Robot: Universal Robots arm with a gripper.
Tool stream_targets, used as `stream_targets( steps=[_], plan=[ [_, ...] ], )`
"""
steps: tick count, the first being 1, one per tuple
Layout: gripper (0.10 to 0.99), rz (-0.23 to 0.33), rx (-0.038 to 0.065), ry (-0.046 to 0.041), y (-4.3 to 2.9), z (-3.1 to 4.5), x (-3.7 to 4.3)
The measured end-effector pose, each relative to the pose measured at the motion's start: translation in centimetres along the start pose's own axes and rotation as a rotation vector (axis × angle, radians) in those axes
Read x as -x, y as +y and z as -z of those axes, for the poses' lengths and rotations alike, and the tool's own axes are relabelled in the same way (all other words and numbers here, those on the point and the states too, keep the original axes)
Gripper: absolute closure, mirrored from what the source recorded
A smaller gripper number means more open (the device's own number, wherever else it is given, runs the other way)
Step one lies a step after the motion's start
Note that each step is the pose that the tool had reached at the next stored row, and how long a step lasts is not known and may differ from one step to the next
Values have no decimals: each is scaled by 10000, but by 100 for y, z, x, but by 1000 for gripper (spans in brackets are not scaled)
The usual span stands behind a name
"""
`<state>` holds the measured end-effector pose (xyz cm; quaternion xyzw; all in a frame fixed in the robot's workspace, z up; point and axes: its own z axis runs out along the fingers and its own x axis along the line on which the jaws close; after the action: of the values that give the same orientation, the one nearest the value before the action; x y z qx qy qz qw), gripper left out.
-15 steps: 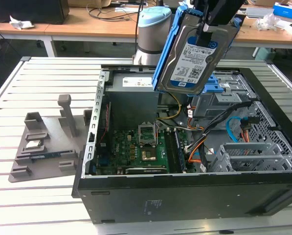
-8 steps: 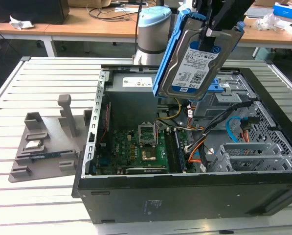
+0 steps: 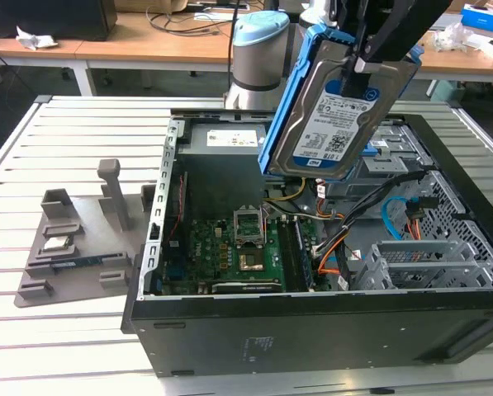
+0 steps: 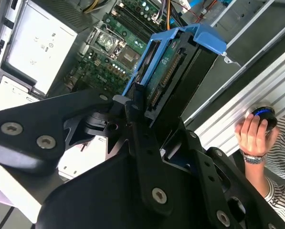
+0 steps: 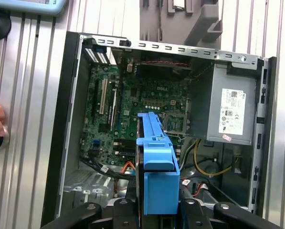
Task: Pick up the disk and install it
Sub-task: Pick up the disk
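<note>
One hand clamped on disk, held above open computer case.

The disk hangs clear above the open case; orange cables and a grey cage crowd the space below.

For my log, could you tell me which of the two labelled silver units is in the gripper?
The disk, framed in blue and held tilted above the case by the gripper; the power supply sits mounted inside the case.
</note>
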<state>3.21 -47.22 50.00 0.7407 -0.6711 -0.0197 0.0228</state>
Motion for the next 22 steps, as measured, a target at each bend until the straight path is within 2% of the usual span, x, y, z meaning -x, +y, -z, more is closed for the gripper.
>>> stream_targets(
  steps=[8,17,20,22],
  plan=[
    [718,0,0,0,17,-4,-170],
    [718,0,0,1,54,-14,-554],
    [718,0,0,1,62,-16,-637],
    [718,-194,1,-11,64,-19,-651]
  ],
)
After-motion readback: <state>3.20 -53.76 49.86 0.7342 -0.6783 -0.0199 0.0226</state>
